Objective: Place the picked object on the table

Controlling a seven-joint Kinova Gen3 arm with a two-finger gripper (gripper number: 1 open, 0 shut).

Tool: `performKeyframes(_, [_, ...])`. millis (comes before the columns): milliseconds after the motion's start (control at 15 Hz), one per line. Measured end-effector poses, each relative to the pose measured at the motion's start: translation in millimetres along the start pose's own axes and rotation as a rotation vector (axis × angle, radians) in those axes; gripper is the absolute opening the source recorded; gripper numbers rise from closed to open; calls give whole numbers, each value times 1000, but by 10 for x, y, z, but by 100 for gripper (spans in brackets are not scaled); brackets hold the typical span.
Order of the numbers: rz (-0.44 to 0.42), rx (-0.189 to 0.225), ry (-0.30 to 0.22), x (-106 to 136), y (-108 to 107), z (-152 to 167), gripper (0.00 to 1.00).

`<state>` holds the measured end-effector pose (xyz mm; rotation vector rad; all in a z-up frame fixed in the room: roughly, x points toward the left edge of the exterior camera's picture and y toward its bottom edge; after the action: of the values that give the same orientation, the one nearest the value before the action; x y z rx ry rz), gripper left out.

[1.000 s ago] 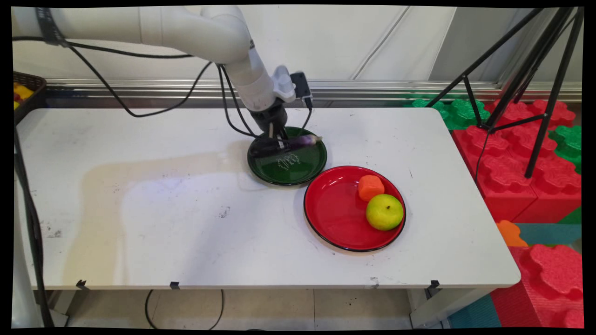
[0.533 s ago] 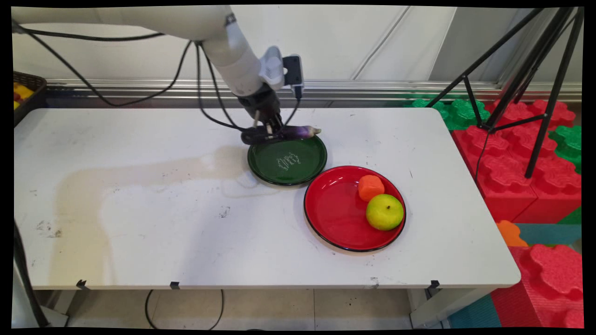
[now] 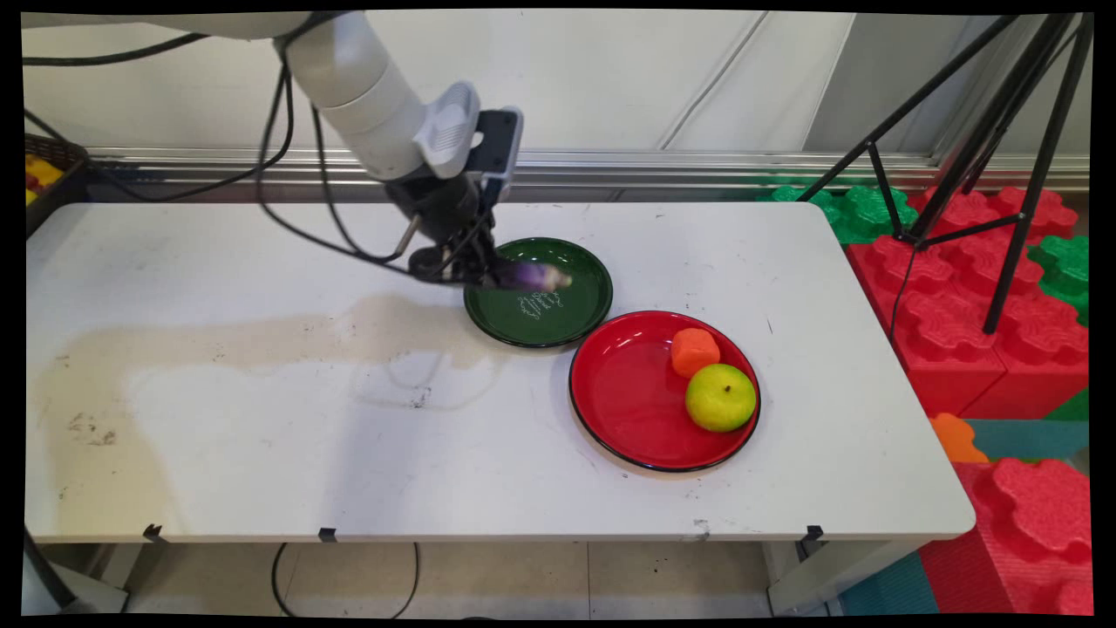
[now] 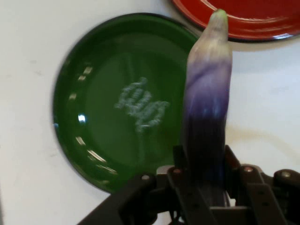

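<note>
My gripper (image 3: 484, 272) (image 4: 206, 180) is shut on a small purple eggplant (image 3: 534, 276) (image 4: 207, 108) with a pale green tip. It holds the eggplant in the air above the left part of a dark green plate (image 3: 575, 314) (image 4: 101, 108), the tip pointing right in the main view. The green plate is bare and has a white mark in its middle. In the hand view the eggplant stands up between the fingers, reaching toward the red plate (image 4: 248, 26).
A red plate (image 3: 623, 397) lies right of and nearer than the green one, holding an orange block (image 3: 694, 351) and a yellow-green fruit (image 3: 720, 397). A basket (image 3: 48, 174) sits at the far left. Tripod legs (image 3: 1003, 148) and foam blocks (image 3: 976, 296) stand beyond the table's right edge.
The gripper has lifted the eggplant off the green plate's far rim, then swung left and toward the near side with it. The plates and the fruit have not moved.
</note>
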<state>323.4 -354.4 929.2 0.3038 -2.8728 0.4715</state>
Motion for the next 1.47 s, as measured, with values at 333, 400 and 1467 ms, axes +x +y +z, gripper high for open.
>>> performKeyframes(333, [80,-81,-15,-78,266,-44,0])
performKeyframes(400, [97,-95,-19,-88,306,-24,0])
performKeyframes(1467, [221,-219,-77,-129,467,848,0])
